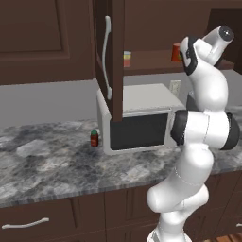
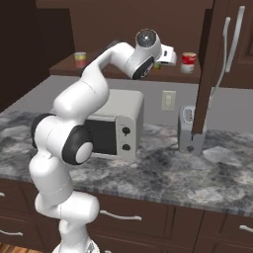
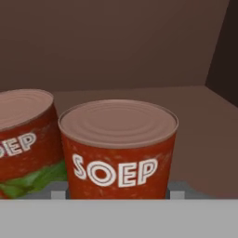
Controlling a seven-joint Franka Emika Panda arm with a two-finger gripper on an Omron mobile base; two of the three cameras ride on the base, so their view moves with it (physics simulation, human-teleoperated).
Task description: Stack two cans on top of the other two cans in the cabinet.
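1. Kitchen wall, dark cabinet (image 1: 116,56), door open, shelf across upper frame.
2. Gripper (image 2: 168,55) reaching onto shelf; whether released or clenched cannot be told.
3. Red-orange can (image 3: 118,148), centre of hand view, upright, dead ahead between the fingertips; its twin (image 3: 23,139) at left.
4. Yellow-labelled can (image 2: 80,59), upper left; white-banded can (image 2: 188,62), right.

White lettering "SOEP" on the red-orange can (image 3: 118,148) at centre of the hand view, partial "EP" legible on the neighbouring can (image 3: 25,139) at left

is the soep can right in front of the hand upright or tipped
Upright: the centre SOEP can stands on the cabinet shelf with its ribbed lid level on top and lettering running level.
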